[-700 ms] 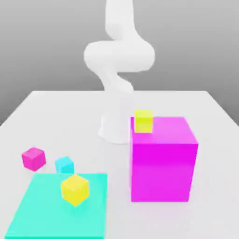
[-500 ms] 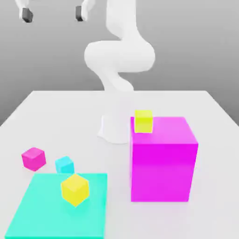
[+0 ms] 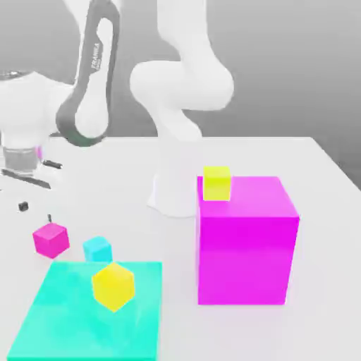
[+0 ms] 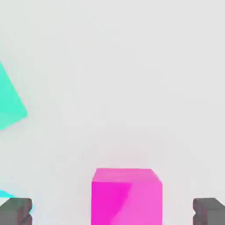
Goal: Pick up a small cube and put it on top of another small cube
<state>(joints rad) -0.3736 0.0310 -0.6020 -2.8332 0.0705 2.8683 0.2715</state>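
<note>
While cyan slab (image 3: 88, 317) spans lower left of exterior view — hand view, corner | fingers (image 4: 208, 212) wide open, empty

"FRANKA" in gray ltrs on wht panel of robot arm (image 3: 88, 84), exterior view

small cyan cube (image 3: 98, 249) close beside the pink cube (image 3: 51, 240), bare tabletop (image 3: 144, 236) between them and big magenta block (image 3: 243, 257)
</note>
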